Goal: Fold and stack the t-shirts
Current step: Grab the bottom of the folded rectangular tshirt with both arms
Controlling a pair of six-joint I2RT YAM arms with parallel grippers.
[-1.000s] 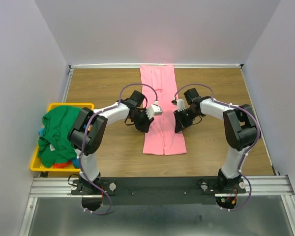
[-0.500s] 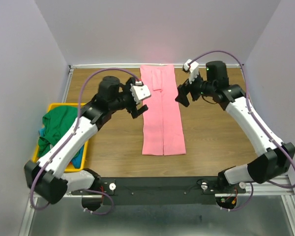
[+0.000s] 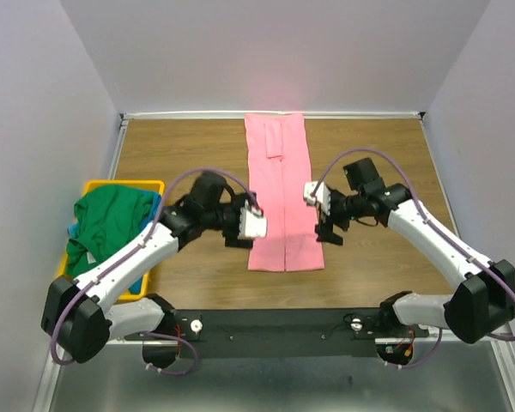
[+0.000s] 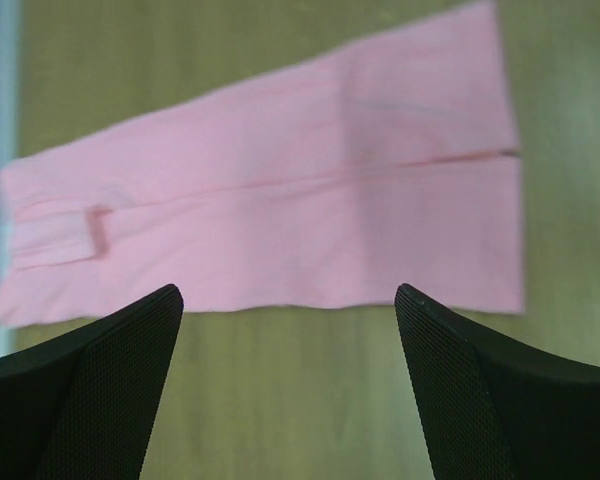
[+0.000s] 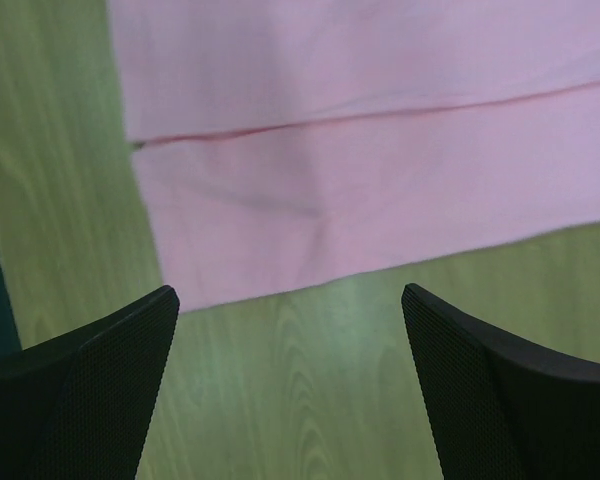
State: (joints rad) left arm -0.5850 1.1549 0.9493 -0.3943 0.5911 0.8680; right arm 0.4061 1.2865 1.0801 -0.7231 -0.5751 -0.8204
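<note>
Wooden worktop with pale walls on three sides was seen from the top camera. One pink t-shirt lay flat on it as a long narrow strip, running from the far edge toward the arms. The left hand stood just beside the strip's left edge, near its near end. The right hand stood at the right edge, opposite. Both were spread wide and held nothing. Whether either touched the cloth could not be told from this view. One yellow bin sat at the left side, well apart from the strip. It held one green t-shirt with a bit of blue cloth beside it.

Left wrist view: the two fingers were wide apart with only bare wood between them. The pink strip's long edge lay just beyond their tips.

Right wrist view: the two fingers were likewise spread, gripping nothing. The strip's near corner and edge lay just past the tips.

Count: two hands, one pink shirt, one green shirt, one bin.
</note>
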